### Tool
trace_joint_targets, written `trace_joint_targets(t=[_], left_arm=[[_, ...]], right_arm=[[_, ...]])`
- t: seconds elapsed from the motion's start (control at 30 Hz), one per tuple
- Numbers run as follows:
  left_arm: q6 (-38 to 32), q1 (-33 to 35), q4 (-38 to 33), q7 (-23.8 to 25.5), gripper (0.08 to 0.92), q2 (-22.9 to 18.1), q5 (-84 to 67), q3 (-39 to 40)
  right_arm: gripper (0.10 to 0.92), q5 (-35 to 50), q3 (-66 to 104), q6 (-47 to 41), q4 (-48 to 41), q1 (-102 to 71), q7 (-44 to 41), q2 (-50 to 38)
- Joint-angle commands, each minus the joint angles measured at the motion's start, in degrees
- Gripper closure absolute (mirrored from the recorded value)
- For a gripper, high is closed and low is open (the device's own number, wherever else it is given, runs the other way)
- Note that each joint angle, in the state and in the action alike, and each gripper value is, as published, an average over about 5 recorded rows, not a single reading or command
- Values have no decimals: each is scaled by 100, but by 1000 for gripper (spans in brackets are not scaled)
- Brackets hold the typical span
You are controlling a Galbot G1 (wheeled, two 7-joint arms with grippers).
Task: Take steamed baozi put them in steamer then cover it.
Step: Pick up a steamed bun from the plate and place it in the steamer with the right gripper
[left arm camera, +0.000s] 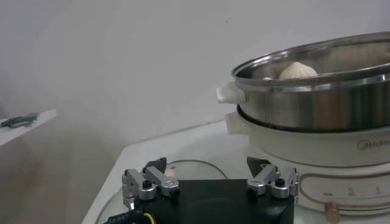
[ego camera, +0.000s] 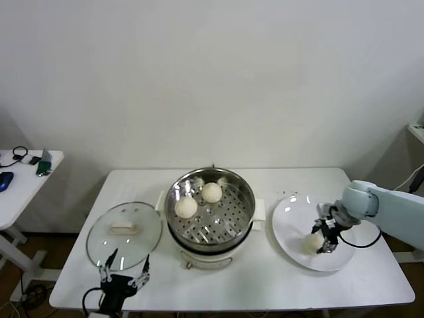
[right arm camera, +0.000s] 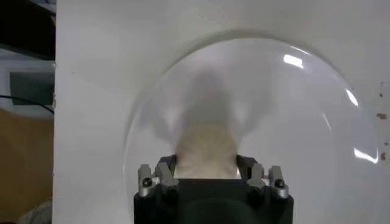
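Right now the right gripper (ego camera: 326,237) was down on the white plate (ego camera: 291,228), its fingers (right arm camera: 166,173) either side of a bun (ego camera: 312,244), w/ the bun sitting between them close up against the palm. The fingers looked narrowed in around the dough, but whether they'd actually pinched it yet I couldn't tell; the bun was on the plate, not lifted. Coming at it from above made sense: a soft dome like that needs a finger on each flank so it doesn't squash or roll off.

Two other buns (ego camera: 186,207) (ego camera: 211,192) already lay inside the steamer (ego camera: 245,199), on the holed tray toward the far-left part of the pot, well apart from the right fingers, across the gap between plate & pot. That left bare tray on the nearer and right side, prob the spot for the one being picked. No fourth bun showed in any view.

The left gripper (ego camera: 124,273) hung at the near edge of the surface (ego camera: 265,285), fingers (left arm camera: 146,184) wide w/ nothing in them, just short of the glass lid (ego camera: 124,229) lying flat beside the pot. Lid's handle (ego camera: 124,228) faced up, beyond the fingertips. Seemed parked there ready to grab the lid once the buns were all in, so the covering step wasn't due yet.

Judging by this, the task was roughly midway: loading not finished, covering not started.
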Motion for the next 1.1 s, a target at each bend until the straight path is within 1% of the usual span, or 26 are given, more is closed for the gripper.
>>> trace_joint_targets(t=[0.03, 0.17, 0.3, 0.47, 0.57, 0.63, 0.8, 1.1], left_arm=[[-4, 9, 9, -1, 177, 13, 4, -1], [-12, 20, 7, -5, 177, 20, 15, -4], [-47, 47, 33, -27, 177, 42, 17, -15], [-69, 51, 38, -48, 177, 45, 8, -29], [-74, 47, 16, -55, 177, 26, -9, -44], [-82, 51, 4, -60, 177, 17, -18, -66], [-91, 64, -30, -71, 177, 28, -42, -131], [-102, 95, -58, -80, 177, 40, -71, -180]], right_arm=[[357, 478, -1326, 935, -110, 2599, -609, 521], [355, 937, -1640, 1522, 54, 3876, -817, 1162], [355, 1143, -1349, 1931, 624, 4572, -849, 1752], [355, 995, -935, 2228, 1595, 4643, -797, 2317], [355, 692, -845, 2335, 2124, 4400, -656, 2642], [355, 369, -835, 2444, 2310, 4155, -560, 2835], [360, -450, -798, 2767, 2284, 3387, -455, 3316], [372, -821, -844, 2761, 1985, 2586, -278, 3928]])
